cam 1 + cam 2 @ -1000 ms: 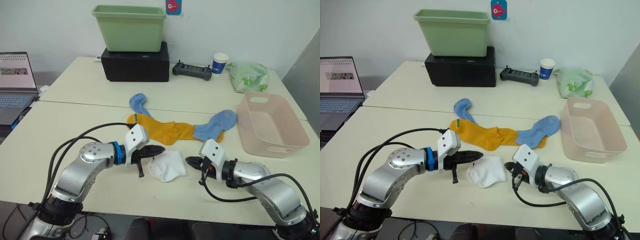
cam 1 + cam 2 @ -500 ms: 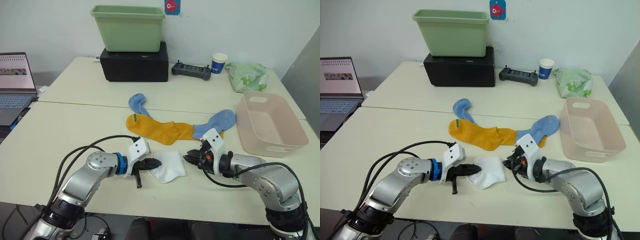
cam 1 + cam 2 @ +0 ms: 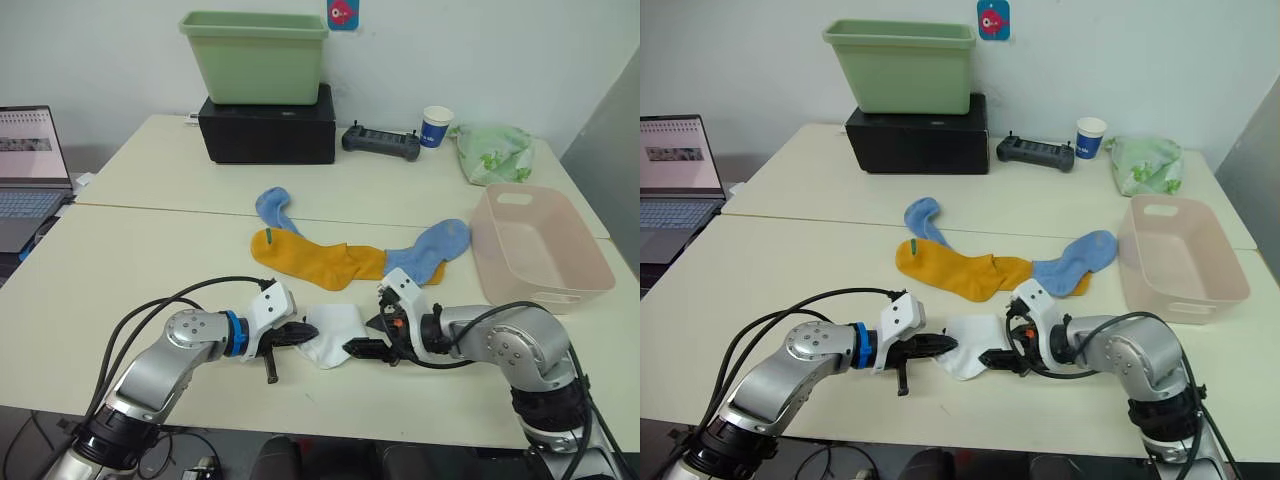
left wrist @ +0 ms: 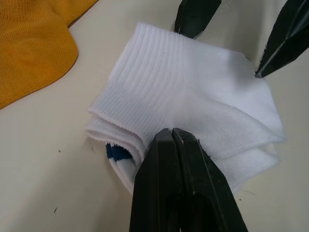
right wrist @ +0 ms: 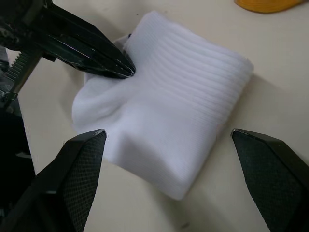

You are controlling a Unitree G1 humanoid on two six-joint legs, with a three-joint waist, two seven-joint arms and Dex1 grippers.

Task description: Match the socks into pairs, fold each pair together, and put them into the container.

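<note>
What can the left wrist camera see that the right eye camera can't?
Left wrist view alone: a small blue patch tucked in the folded white socks' layers, and the left gripper pinched shut on them. Right eye view alone: the pink container, light blue socks, green tub and laptop. Both share the white socks, the mustard-yellow sock and the right gripper, open at the bundle.

Setting: probably an office or lab. Evidence: two pale desks (image 3: 150,170) pushed together, open laptop (image 3: 30,160), paper cup (image 3: 437,126), handheld controller (image 3: 381,142), plain white wall (image 3: 500,50).
</note>
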